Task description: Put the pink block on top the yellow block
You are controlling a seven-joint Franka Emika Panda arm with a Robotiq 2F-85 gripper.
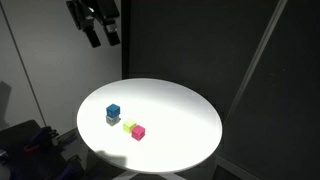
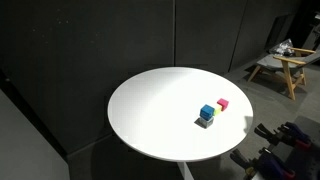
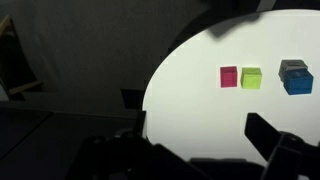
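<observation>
The claw is hanging open and empty, high over the table.

In an exterior view the claw (image 1: 103, 33) is hanging far above the round white table (image 1: 190, 110), its two fingers spread apart and holding nothing. The pink block (image 1: 138, 132) is sitting on the table just beside the yellow block (image 1: 129, 126), with a blue block (image 1: 113, 110) near them. In an exterior view the pink block (image 2: 222, 103) is showing close to the blue block (image 2: 207, 111), and the yellow one is hard to see. In the wrist view the pink block (image 3: 229, 76) and yellow block (image 3: 251, 77) are sitting side by side. I think the claw is open so it can fit around the pink block.
</observation>
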